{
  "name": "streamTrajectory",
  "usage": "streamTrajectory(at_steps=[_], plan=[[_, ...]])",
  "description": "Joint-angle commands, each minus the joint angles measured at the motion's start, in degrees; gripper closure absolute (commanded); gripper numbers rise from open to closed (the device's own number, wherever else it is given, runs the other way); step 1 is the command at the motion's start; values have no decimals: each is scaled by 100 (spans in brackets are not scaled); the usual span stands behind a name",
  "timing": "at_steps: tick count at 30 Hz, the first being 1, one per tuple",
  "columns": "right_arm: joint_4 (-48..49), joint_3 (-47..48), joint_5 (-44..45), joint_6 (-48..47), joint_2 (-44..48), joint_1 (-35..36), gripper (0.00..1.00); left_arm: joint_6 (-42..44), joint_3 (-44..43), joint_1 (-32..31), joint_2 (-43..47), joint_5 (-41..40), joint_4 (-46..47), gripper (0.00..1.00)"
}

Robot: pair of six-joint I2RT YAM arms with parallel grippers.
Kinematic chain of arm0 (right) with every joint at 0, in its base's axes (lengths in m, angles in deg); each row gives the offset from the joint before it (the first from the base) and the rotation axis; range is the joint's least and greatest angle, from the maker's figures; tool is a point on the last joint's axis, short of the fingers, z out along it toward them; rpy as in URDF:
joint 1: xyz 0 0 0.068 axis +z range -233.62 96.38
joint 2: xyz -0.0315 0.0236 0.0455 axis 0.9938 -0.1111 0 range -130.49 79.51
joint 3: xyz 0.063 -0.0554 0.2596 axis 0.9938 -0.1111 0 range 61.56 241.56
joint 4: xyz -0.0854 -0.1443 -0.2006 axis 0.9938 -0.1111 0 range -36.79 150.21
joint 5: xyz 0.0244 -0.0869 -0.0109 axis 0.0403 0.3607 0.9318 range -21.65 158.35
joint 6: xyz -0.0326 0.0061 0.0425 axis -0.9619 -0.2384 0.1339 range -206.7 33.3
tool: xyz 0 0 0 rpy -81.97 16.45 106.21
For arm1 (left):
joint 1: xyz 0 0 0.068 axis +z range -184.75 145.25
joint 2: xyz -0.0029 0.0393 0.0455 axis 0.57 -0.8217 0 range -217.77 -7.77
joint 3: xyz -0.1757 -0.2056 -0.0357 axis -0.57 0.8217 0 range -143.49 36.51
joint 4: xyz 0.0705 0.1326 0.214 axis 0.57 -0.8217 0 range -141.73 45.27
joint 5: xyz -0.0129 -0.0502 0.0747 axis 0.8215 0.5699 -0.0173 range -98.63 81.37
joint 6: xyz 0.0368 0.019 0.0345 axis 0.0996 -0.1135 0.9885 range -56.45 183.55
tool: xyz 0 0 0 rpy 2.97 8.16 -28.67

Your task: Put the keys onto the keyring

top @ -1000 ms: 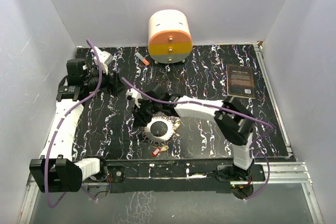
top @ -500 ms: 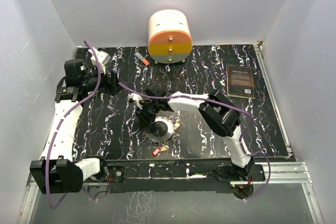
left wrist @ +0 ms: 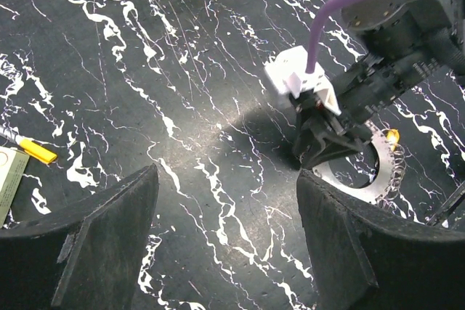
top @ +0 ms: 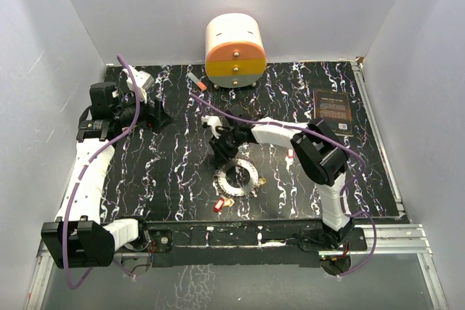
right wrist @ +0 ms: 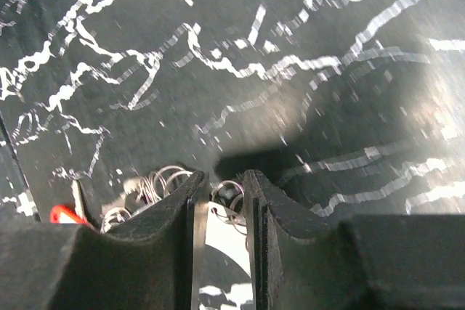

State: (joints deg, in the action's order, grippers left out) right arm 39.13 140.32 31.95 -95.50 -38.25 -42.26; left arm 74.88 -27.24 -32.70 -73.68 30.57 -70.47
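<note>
The keyring [top: 249, 172] lies flat near the front middle of the table, a whitish toothed ring with a dark hole. My right gripper [top: 221, 151] stands at its back-left rim. In the right wrist view its jaws [right wrist: 225, 176] are nearly together, with the keyring's [right wrist: 227, 231] rim and a wire loop between them. A red key [top: 218, 205] lies just in front of the ring, also visible as a red key [right wrist: 62, 213] at the left. A yellow key [top: 260, 181] touches the ring's right rim. My left gripper [top: 161, 117] hangs open at the back left, empty [left wrist: 227, 176].
A cream-and-orange round drawer unit [top: 235, 52] stands at the back centre, with an orange-tipped marker pen [top: 196, 81] to its left. A dark book [top: 333, 112] lies at the right. A small red piece [top: 290, 154] sits by the right arm.
My right gripper has moved right and back, its jaws have narrowed, and the keyring has slid to the right with it. The left arm has barely moved.
</note>
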Motion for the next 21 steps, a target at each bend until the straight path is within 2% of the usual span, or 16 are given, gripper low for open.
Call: streamTrajectory(at_steps=[1,11,21], plan=[[-231,-389,497,-118,525,-405,68,-32,41,3,150,172,37,25],[-69,-572,767,-81,1284,-652,66,-266,189,-2,-81,690,270,23],[57,-241,476,23,817,-653,67,-359,343,-2,-120,828,407,21]])
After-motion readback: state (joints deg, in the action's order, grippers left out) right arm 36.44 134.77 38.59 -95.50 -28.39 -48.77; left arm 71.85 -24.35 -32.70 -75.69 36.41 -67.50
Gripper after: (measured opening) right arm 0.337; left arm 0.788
